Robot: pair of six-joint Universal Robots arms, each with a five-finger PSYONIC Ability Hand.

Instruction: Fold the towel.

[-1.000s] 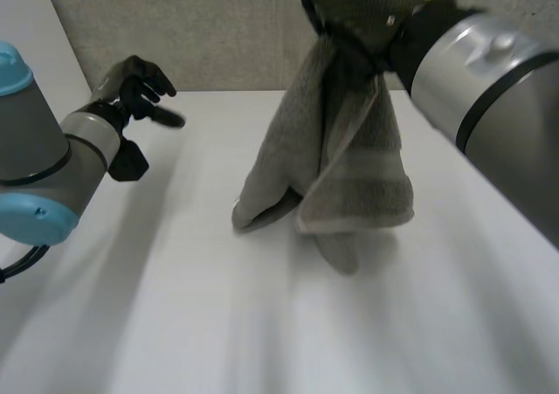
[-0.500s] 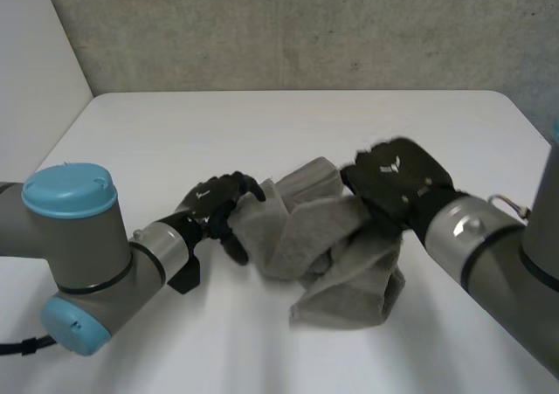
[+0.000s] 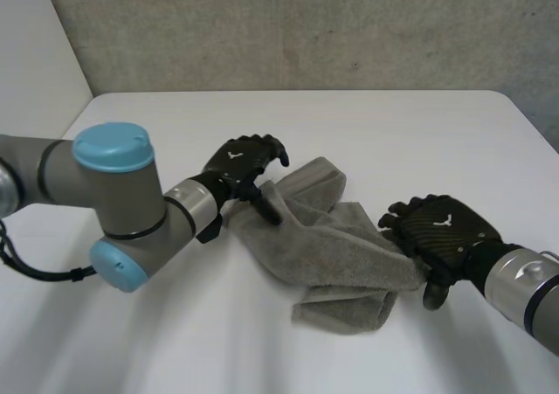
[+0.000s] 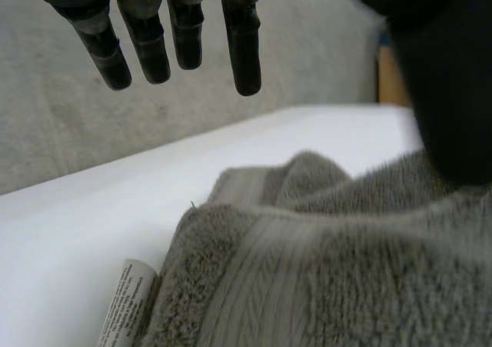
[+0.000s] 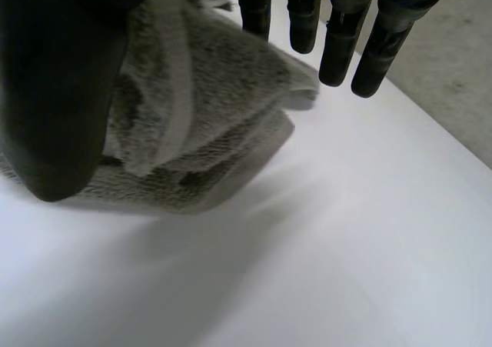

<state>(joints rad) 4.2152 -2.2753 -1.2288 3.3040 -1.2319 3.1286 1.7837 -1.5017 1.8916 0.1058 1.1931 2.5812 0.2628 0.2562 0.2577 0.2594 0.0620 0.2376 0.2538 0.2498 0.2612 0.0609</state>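
Nearest me, my right hand rests at the right end of the grey towel. Its fingers are straight and spread clear of the cloth, pinching nothing. I judge it has just let go of that end. The towel lies rumpled and partly doubled about the middle of the white table, not yet a tidy fold. Farther off, my left hand sits over the opposite end, fingers straight and apart, thumb across the cloth, likely placed to take up that edge near the label.
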